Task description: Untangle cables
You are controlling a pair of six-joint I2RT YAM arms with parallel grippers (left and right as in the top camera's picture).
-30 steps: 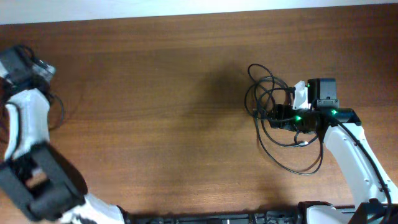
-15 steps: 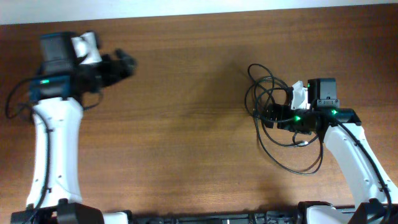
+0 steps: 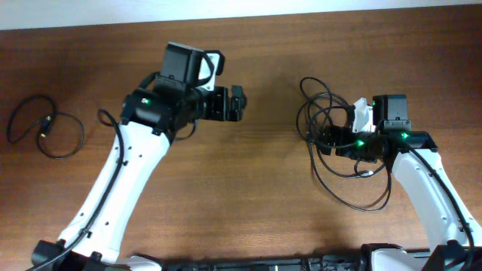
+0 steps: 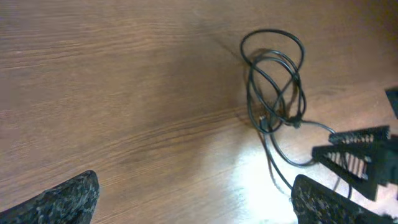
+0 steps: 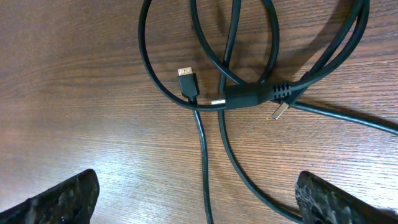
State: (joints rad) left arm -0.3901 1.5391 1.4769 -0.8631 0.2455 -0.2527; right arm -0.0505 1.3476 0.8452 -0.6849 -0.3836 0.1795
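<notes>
**Right gripper let go, left arm swung in**

My right gripper point(image 3: 325, 140) has just spread wide and hangs empty over the tangle point(image 5: 249, 95) at the table's point(image 3: 226, 196) 3 o'clock. My left gripper point(image 3: 235, 103), spread and empty too, has swept in from 9 o'clock, ready to help. One cable point(image 3: 47, 128) lies free at 9 o'clock. I judge two cables remain knotted.

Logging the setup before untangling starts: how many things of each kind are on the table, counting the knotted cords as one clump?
Lone cable: 1
Tangled cable clump: 1 (its strands cannot be counted separately)
Robot arms: 2, left arm and right arm
Total: 4
</notes>
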